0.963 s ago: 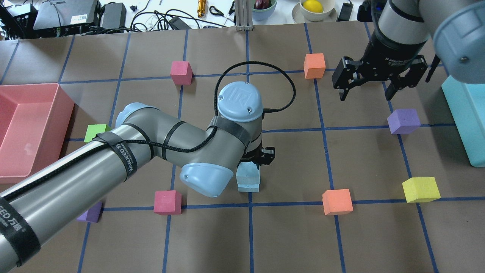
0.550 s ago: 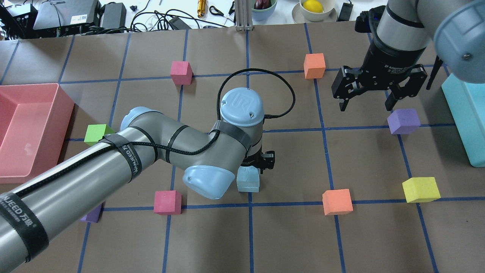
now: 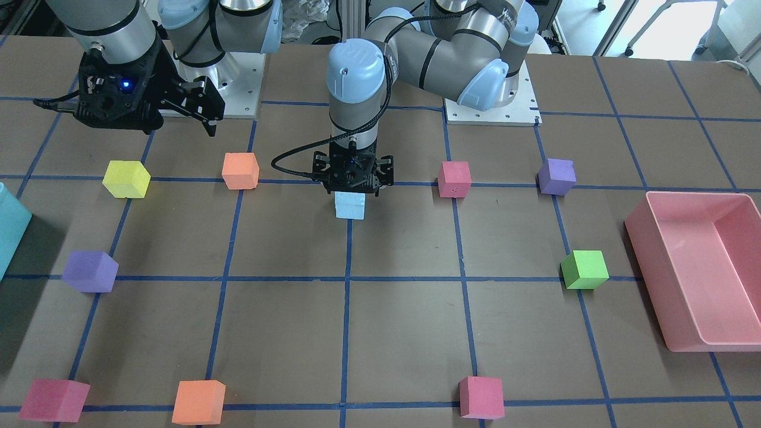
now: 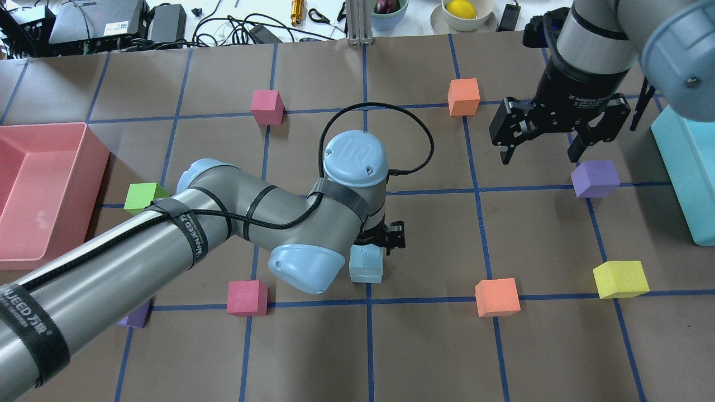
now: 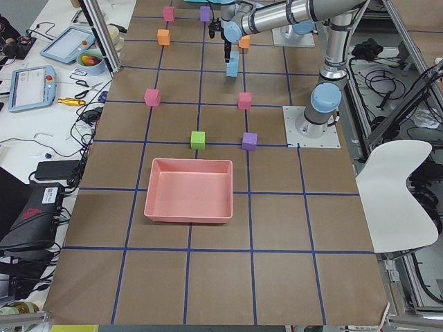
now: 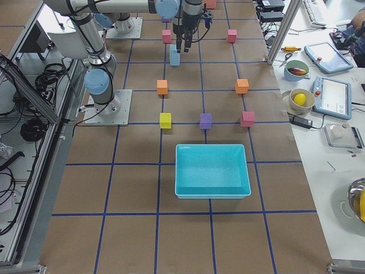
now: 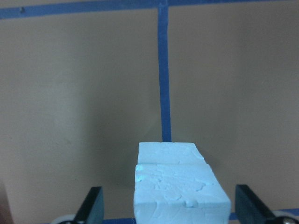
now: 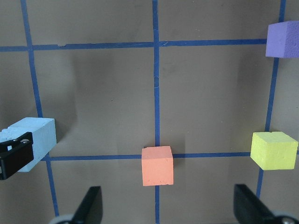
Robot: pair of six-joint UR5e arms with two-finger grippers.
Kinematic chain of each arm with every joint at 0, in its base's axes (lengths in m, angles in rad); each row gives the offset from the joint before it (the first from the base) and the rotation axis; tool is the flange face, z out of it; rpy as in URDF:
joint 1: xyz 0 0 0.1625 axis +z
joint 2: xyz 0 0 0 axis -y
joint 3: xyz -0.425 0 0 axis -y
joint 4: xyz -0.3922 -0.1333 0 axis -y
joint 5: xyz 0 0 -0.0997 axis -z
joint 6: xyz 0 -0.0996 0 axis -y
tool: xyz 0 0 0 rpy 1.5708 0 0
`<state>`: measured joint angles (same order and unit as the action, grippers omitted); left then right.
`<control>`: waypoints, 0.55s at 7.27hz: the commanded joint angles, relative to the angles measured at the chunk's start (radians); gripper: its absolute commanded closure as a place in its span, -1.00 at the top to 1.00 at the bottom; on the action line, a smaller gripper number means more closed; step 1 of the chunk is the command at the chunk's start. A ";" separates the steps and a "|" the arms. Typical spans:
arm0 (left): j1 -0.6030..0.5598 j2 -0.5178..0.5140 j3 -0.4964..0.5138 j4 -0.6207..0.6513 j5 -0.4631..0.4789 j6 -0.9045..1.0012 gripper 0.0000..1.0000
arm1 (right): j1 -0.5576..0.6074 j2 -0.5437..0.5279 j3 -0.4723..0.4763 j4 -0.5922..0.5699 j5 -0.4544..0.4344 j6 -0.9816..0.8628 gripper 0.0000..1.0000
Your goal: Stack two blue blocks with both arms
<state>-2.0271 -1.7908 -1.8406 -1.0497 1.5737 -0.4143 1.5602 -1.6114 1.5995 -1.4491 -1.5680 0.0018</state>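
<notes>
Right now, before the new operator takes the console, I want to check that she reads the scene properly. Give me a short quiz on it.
1. True or false: the two blue blocks stand one on the other, between the open fingers of the left gripper.
2. What does the right gripper hold? A: an orange cube. B: a purple cube. C: nothing.
3. Fill in: the cube nearest the pink bin is ____.
Key: 1 true. 2 C. 3 green, the green cube.
</notes>
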 commanded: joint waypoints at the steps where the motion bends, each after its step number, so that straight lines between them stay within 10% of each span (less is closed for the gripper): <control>1: 0.149 0.077 0.134 -0.186 0.016 0.178 1.00 | -0.003 0.001 0.008 0.004 0.002 -0.005 1.00; 4: 0.440 0.181 0.276 -0.433 0.012 0.495 1.00 | -0.012 0.005 0.002 -0.031 -0.014 -0.131 1.00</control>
<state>-1.7057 -1.6493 -1.6221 -1.3895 1.5868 -0.0506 1.5503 -1.6068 1.6022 -1.4676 -1.5767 -0.0927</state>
